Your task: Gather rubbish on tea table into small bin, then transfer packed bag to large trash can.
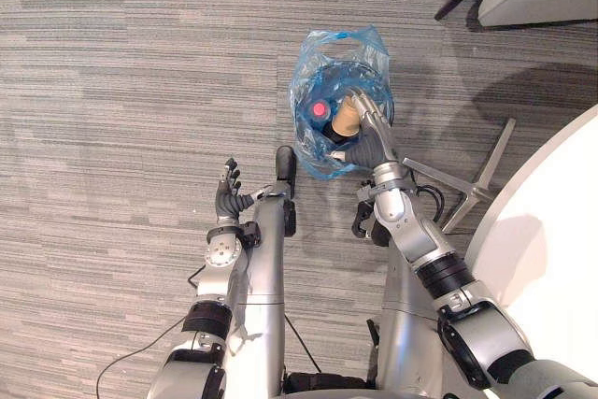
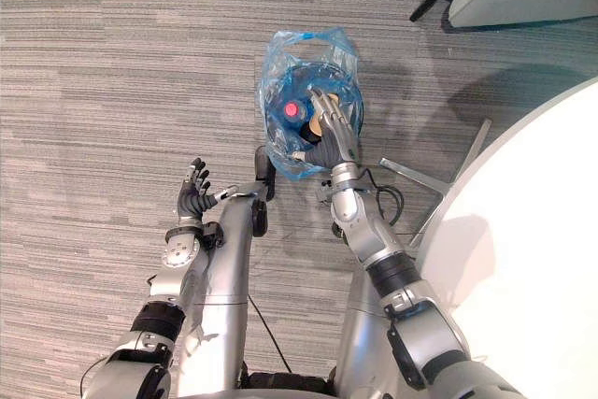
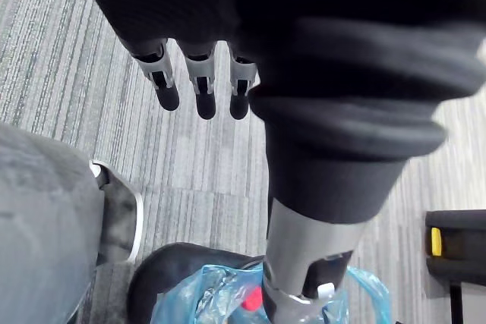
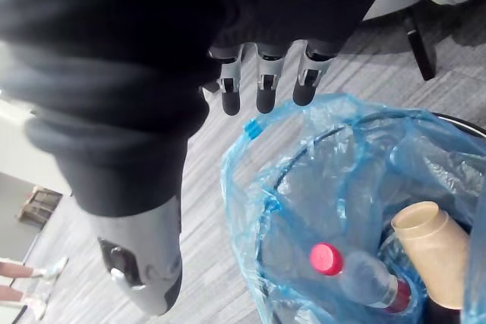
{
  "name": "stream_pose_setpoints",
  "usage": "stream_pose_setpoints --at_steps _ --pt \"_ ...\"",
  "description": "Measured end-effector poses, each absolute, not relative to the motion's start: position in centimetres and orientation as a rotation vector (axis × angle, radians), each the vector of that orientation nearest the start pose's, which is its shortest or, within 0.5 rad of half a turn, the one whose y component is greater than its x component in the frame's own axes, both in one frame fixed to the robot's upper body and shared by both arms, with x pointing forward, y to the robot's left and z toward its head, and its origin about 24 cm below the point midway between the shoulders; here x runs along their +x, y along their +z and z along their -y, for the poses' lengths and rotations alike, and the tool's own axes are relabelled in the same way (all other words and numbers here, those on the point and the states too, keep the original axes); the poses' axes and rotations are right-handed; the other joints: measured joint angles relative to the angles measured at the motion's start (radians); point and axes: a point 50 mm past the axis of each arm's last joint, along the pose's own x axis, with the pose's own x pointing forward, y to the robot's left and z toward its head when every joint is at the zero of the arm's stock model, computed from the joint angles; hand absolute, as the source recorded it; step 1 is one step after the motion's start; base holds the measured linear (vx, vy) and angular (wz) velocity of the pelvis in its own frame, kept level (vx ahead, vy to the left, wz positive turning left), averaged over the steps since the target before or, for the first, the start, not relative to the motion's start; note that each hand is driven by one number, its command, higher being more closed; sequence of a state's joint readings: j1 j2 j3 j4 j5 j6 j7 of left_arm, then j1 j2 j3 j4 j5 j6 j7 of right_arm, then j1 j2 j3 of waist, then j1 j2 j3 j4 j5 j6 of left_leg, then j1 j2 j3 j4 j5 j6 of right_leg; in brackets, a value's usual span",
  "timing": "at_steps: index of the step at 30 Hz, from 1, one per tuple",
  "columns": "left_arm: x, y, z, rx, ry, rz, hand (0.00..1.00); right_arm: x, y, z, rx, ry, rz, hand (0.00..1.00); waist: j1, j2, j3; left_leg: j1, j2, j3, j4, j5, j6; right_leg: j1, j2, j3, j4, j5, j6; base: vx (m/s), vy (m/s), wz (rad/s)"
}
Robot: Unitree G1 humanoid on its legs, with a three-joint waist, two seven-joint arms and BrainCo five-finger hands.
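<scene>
Blue-lined small bin (image 1: 306,142) holds bottle (image 1: 320,110) and paper cup (image 1: 347,121); right hand (image 1: 371,140) above, left hand (image 1: 228,195) aside, both straight-fingered, empty; bag transfer seemingly remains.

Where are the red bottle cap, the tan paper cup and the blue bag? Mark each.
red bottle cap (image 4: 326,258): right wrist view, top of the cap.
tan paper cup (image 4: 434,256): right wrist view, side wall.
blue bag (image 4: 304,134): right wrist view, crumpled rim.
</scene>
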State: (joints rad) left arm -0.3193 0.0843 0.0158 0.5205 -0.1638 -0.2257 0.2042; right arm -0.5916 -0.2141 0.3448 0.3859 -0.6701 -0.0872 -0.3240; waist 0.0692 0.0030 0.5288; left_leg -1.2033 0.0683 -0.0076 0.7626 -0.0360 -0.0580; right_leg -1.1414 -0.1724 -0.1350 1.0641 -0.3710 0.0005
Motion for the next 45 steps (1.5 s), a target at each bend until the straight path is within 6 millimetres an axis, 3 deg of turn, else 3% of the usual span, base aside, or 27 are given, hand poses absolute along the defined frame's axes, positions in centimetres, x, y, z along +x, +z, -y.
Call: stream_pose_setpoints --at_steps 11,15,16,22,34,38,44,45 --pt "31.2 3.6 -17.1 -0.058 0.191 0.039 0.00 35.3 8.4 9.0 -1.109 0.147 0.314 0.00 0.000 -0.032 0.002 -0.012 -0.009 -0.016 -0.031 0.006 -0.005 -0.006 -0.005 -0.020 -0.016 -0.003 0.005 0.00 -0.012 0.05" --pt "31.4 4.1 -17.6 -0.054 0.197 0.061 0.00 35.6 6.9 9.8 -1.133 0.144 0.221 0.00 -0.002 -0.060 -0.001 -0.042 -0.017 -0.015 -0.033 0.006 -0.004 -0.034 -0.015 -0.023 -0.014 -0.004 0.006 -0.01 0.008 0.07" --pt "31.4 4.2 -17.7 -0.056 0.198 0.063 0.00 35.6 6.7 10.0 -1.137 0.145 0.207 1.00 -0.003 -0.062 -0.001 -0.046 -0.018 -0.015 -0.033 0.006 -0.004 -0.036 -0.018 -0.024 -0.013 -0.004 0.006 -0.01 0.010 0.13" --pt "31.6 4.8 -17.9 -0.054 0.196 0.083 0.00 35.5 4.5 12.2 -1.172 0.139 0.074 1.00 -0.004 -0.070 -0.004 -0.073 -0.017 0.017 -0.032 0.004 0.001 -0.054 -0.039 -0.024 -0.007 -0.012 0.009 -0.01 0.009 0.12" --pt "31.6 4.8 -18.0 -0.088 0.204 0.084 0.00 35.2 4.4 13.1 -1.130 0.119 0.056 1.00 -0.002 -0.072 -0.005 -0.075 -0.011 0.051 -0.044 0.006 0.007 -0.067 -0.035 0.007 -0.013 -0.010 0.004 -0.02 -0.001 0.02" --pt "31.6 4.9 -18.1 -0.094 0.213 0.085 0.00 35.0 5.3 12.6 -1.097 0.099 0.117 1.00 0.000 -0.072 -0.005 -0.076 -0.005 0.052 -0.027 0.009 0.020 -0.066 -0.032 0.009 -0.001 -0.010 0.005 -0.01 -0.007 -0.02" --pt "31.6 5.3 -17.6 -0.127 0.217 0.103 0.00 34.8 8.3 11.3 -1.022 0.067 0.261 1.00 0.001 -0.070 -0.005 -0.065 0.004 0.052 -0.011 0.008 0.023 -0.060 -0.021 0.016 0.018 -0.011 0.003 -0.03 -0.018 -0.05" --pt "31.6 5.1 -17.3 -0.138 0.213 0.095 0.00 34.8 9.1 10.9 -0.997 0.062 0.295 1.00 0.002 -0.061 -0.002 -0.054 0.006 0.052 -0.010 0.009 0.024 -0.050 -0.018 0.016 0.020 -0.011 0.003 -0.04 -0.032 -0.05"
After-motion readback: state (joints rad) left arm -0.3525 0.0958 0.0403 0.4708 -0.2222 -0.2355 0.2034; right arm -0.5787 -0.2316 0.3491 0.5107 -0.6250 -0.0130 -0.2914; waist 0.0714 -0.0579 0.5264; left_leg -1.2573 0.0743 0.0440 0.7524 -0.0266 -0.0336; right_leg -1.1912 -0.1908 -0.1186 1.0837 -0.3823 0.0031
